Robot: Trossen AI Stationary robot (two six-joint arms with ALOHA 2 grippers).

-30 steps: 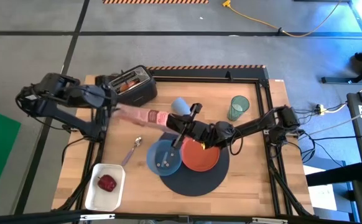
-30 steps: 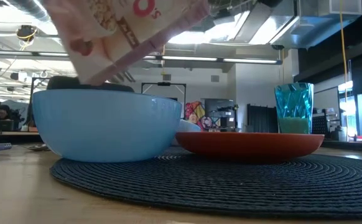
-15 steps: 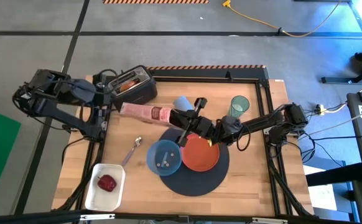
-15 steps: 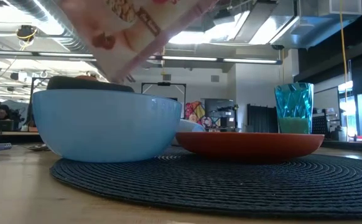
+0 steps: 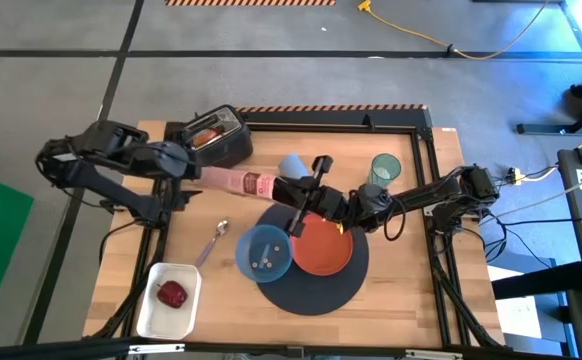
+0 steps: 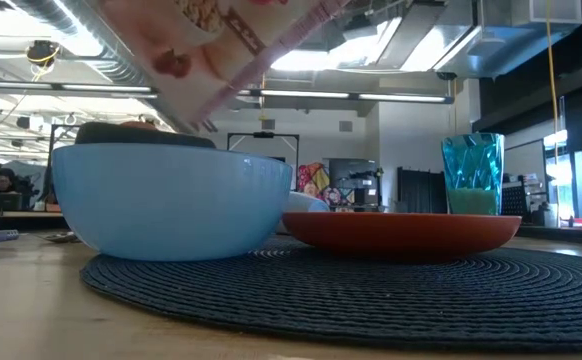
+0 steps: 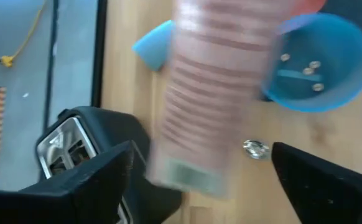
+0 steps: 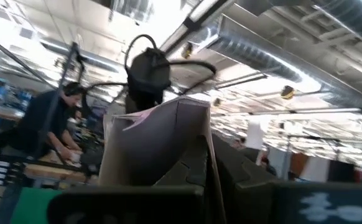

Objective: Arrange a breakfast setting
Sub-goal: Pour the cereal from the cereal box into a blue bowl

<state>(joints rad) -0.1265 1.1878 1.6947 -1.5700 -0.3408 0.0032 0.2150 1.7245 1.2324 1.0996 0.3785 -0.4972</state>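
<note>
Two arms meet over the middle of the table in the high view. The right gripper [image 5: 296, 192] is clenched on one end of the cereal box [image 5: 243, 183], which is held tilted above the wood just right of the black toaster [image 5: 216, 139]. The left gripper [image 5: 183, 172] sits at the box's other end with its fingers released and spread. Nearer, the large round dark-grey mat [image 5: 311, 290] carries the blue bowl [image 5: 264, 254] on its left, with a few bits of cereal [image 5: 262, 264] inside, and the orange plate [image 5: 323, 249] to its right. The translucent green cup [image 5: 383, 172] stands far right of the mat, and a small blue cup [image 5: 289, 169] is beside the box. The metal spoon [image 5: 214, 238] lies left of the bowl, and the red apple [image 5: 172, 294] sits in a white tray [image 5: 147, 316] at the near left corner.

From the low view, the box [image 6: 211, 50] hangs tilted above the bowl [image 6: 171, 200]; the plate [image 6: 401, 232] stands to the right on the mat [image 6: 371, 290], and the green cup beyond the mat.

Through the left wrist view, the blurred box [image 7: 218, 93] lies between the open fingers [image 7: 75, 183], with the toaster [image 7: 75, 143], bowl [image 7: 330, 68] and spoon [image 7: 254, 148] beyond.

Up close in the right wrist view, the box's opened flaps [image 8: 162, 143] fill the foreground; a person [image 8: 50, 124] is in the room behind.
</note>
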